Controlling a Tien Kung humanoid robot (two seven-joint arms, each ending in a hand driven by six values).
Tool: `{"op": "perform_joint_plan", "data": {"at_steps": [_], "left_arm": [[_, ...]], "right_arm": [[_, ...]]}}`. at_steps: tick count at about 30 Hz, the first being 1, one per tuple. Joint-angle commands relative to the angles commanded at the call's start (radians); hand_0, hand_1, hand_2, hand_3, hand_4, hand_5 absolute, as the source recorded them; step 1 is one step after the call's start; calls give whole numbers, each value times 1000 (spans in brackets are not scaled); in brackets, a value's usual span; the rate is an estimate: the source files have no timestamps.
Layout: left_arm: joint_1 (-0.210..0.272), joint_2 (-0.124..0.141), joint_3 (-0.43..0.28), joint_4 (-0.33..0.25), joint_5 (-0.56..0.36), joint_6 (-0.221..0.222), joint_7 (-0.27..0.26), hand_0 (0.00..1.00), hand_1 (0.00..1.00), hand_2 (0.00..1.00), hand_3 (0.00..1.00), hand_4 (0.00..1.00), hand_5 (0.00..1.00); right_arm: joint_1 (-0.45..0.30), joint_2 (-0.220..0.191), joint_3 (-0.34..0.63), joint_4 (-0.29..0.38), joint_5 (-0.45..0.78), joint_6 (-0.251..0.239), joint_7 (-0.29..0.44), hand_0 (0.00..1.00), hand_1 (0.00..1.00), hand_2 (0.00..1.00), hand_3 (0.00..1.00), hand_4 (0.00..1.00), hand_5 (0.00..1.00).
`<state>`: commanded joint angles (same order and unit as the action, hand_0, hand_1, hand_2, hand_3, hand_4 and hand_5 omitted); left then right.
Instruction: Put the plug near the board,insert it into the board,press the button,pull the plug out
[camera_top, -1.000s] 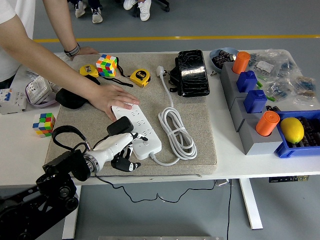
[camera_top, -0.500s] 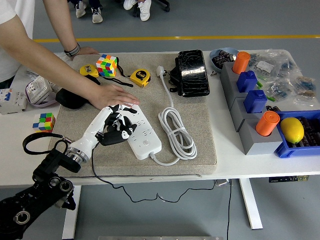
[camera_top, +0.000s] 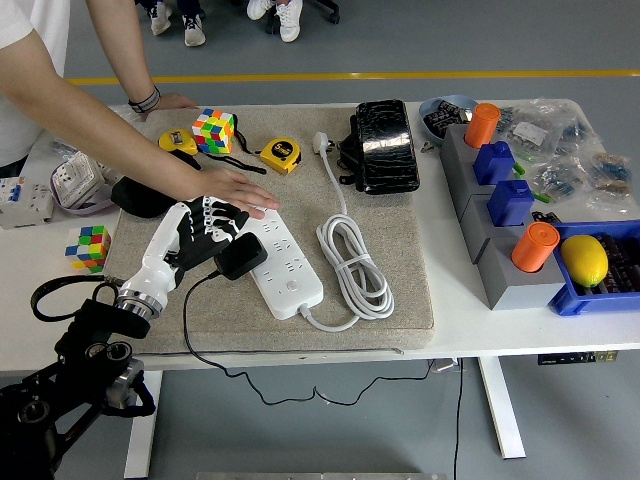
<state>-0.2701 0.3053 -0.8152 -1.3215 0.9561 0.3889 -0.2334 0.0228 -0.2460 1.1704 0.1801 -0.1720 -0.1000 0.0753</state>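
Left of centre in the frame, the black plug (camera_top: 240, 257) sat partly over the left edge of the white power strip (camera_top: 282, 262), its thin black cord trailing down over the front of the counter (camera_top: 470, 345). A second earlier it had been in the same place, with the hand at the strip's lower end; half a second earlier it sat within the fingers above the sockets. Now the left robot hand (camera_top: 195, 230) had drawn back up and to the left, and the plug lay at its lower right. Its white-and-black fingers (camera_top: 215, 213) were spread and seemed clamped on nothing, though whether a fingertip touched the plug could not be told. Judged from that, the plug had been inserted into the board and the button pressed; the pull-out remained.

A person's hand (camera_top: 225, 187) lay flat on the upper end of the strip, apparently steadying it, and covered that end. The plug's prongs were hidden beneath its body, so its orientation was unclear. The strip's button could be seen near its lower end. The strip's own white cable (camera_top: 352, 262) lay coiled to its right. The right arm did not show.
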Motion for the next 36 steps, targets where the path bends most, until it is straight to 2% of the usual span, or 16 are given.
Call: {"op": "perform_joint_plan", "data": {"at_steps": [15, 20, 21, 22, 24, 27, 28, 33, 34, 35, 36], "left_arm": [[-7, 6, 5, -9, 9, 1, 3, 408, 485, 520, 484, 822, 321], [-5, 10, -1, -24, 30, -13, 12, 389, 482, 520, 484, 821, 322], [-3, 11, -9, -36, 60, -30, 30, 389, 482, 520, 484, 821, 322], [0, 14, -17, -49, 97, -49, 53, 258, 336, 466, 575, 824, 314], [3, 17, -31, -75, 167, -85, 99, 258, 336, 466, 575, 824, 314], [6, 31, -65, -156, 297, -197, 217, 258, 336, 466, 575, 824, 314], [5, 35, -70, -181, 336, -233, 254, 73, 97, 165, 686, 671, 2], [-2, 39, -73, -278, 550, -446, 467, 73, 97, 165, 686, 671, 2], [-5, 39, -68, -284, 587, -481, 496, 73, 97, 165, 686, 671, 2], [-7, 38, -63, -287, 627, -511, 519, 54, 88, 142, 781, 734, 2], [-8, 37, -56, -288, 653, -526, 531, 54, 88, 142, 781, 734, 2]], "right_arm": [[5, -1, -8, 0, 3, -1, 0, 494, 585, 541, 507, 836, 368], [8, -3, -11, 0, 3, 0, 0, 493, 584, 541, 507, 835, 368], [7, -3, -13, 0, 4, 0, 0, 493, 584, 541, 507, 835, 368], [7, -3, -15, 0, 4, 0, 0, 493, 583, 541, 507, 836, 368], [6, -4, -17, 0, 6, 0, 0, 493, 583, 541, 507, 836, 368], [2, -5, -19, 0, 6, 0, 0, 493, 583, 541, 507, 836, 368], [1, -5, -20, 0, 7, 0, 0, 493, 583, 541, 507, 836, 368], [-1, -6, -17, 1, 4, 1, 0, 493, 584, 541, 507, 836, 369], [-1, -5, -17, 1, 4, 2, 0, 493, 584, 541, 507, 836, 369], [-1, -5, -18, 1, 5, 2, 0, 493, 586, 541, 506, 836, 369], [-1, -5, -19, 1, 6, 2, 0, 493, 586, 541, 506, 836, 369]]}}
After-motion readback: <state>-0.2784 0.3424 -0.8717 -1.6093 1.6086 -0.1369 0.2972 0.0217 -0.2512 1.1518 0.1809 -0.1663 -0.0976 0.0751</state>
